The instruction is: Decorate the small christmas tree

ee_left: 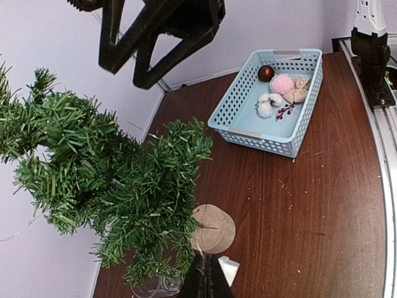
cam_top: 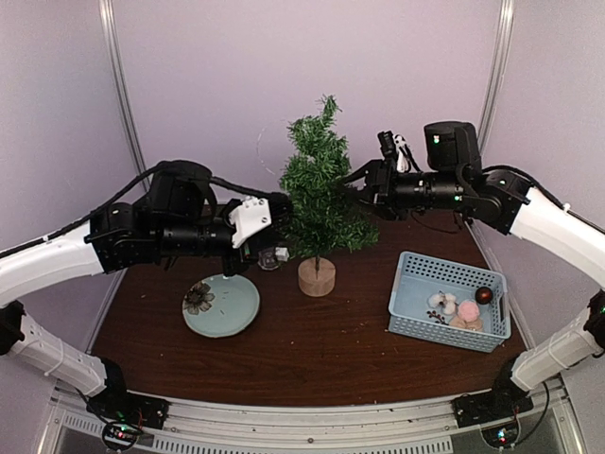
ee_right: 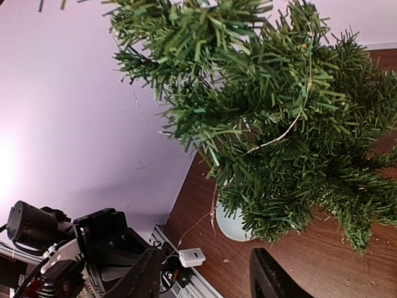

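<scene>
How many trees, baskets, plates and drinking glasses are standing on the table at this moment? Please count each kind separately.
small christmas tree: 1
blue basket: 1
plate: 1
drinking glass: 1
Total: 4

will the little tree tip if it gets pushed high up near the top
Probably top-heavy: the small christmas tree stands tall on a narrow round wooden base, so a high push could tip it. Its bristly branches look springy and would likely bend first under a light touch. It seems light, so it may also slide on the smooth table.
</scene>
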